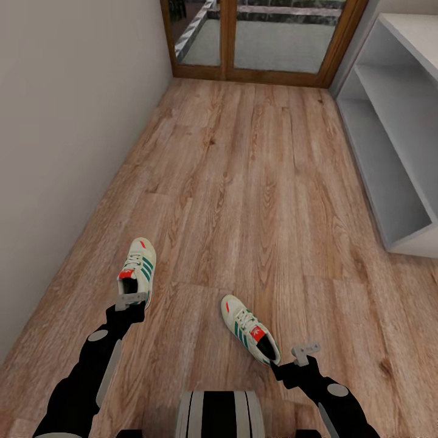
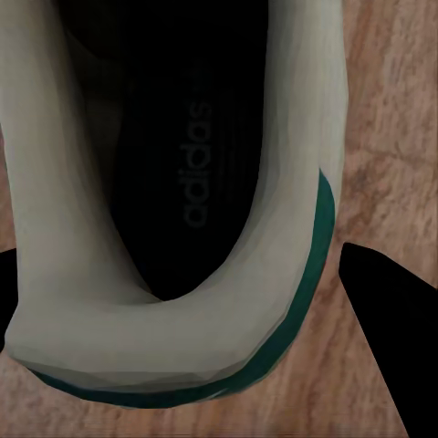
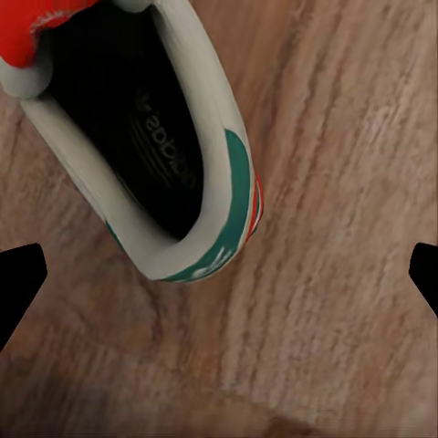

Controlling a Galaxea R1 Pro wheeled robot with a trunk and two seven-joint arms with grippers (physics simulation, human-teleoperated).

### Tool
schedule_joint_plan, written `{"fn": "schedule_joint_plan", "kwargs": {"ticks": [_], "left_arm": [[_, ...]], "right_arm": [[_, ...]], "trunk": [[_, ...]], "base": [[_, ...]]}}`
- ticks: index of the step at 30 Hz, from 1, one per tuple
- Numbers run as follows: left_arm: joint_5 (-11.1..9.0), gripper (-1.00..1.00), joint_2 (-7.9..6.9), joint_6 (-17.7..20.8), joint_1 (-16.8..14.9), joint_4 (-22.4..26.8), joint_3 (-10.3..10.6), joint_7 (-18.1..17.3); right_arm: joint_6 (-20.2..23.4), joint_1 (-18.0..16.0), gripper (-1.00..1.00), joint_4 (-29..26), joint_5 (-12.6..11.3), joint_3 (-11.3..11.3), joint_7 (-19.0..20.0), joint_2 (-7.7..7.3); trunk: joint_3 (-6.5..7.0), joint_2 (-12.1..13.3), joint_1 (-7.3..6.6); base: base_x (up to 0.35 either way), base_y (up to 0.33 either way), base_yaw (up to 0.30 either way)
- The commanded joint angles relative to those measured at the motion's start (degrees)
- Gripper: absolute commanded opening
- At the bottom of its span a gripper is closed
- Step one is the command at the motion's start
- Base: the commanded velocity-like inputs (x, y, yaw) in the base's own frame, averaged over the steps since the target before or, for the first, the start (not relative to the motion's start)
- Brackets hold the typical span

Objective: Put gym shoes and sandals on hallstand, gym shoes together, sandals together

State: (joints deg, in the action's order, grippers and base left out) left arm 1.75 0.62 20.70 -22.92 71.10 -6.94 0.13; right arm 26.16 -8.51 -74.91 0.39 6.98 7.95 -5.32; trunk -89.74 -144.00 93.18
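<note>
Two cream-white gym shoes with green stripes are in view, the right one on the corridor floor. The left gym shoe points away from me, and my left gripper holds it by the heel. In the left wrist view the heel opening is very close, and the gripper, closed on the shoe, has a dark finger on each side of the heel. The right gym shoe lies at an angle. My right gripper is open just behind its heel, with bare floor between the fingertips. The hallstand stands at the right. The sandals are out of view.
A plain wall runs along the left side of the corridor. A wood-framed glass door closes the far end. My own base shows at the lower edge, between the two arms.
</note>
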Motion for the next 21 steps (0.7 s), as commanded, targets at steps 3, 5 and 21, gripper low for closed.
{"fn": "schedule_joint_plan", "kwargs": {"ticks": [3, 5, 21], "left_arm": [[0.18, -1.0, 0.05, 0.31, -0.02, 0.09, -0.08, -0.04], [0.18, -1.0, 0.07, 0.31, -0.02, 0.09, -0.09, -0.04], [0.18, -1.0, 0.07, 0.31, -0.02, 0.01, -0.05, -0.05]], "right_arm": [[0.3, -0.02, 1.0, -0.08, 0.05, 0.05, 0.1, -0.04], [0.3, -0.02, 1.0, -0.07, 0.05, 0.05, 0.07, -0.04], [0.3, -0.02, 1.0, -0.07, 0.05, 0.05, 0.05, -0.04]], "trunk": [[-0.32, -0.01, -0.01], [-0.49, -0.01, -0.01], [-1.52, -0.05, 0.07]], "base": [[0.0, 0.0, 0.037], [0.0, 0.0, 0.12], [0.0, 0.0, 0.035]]}}
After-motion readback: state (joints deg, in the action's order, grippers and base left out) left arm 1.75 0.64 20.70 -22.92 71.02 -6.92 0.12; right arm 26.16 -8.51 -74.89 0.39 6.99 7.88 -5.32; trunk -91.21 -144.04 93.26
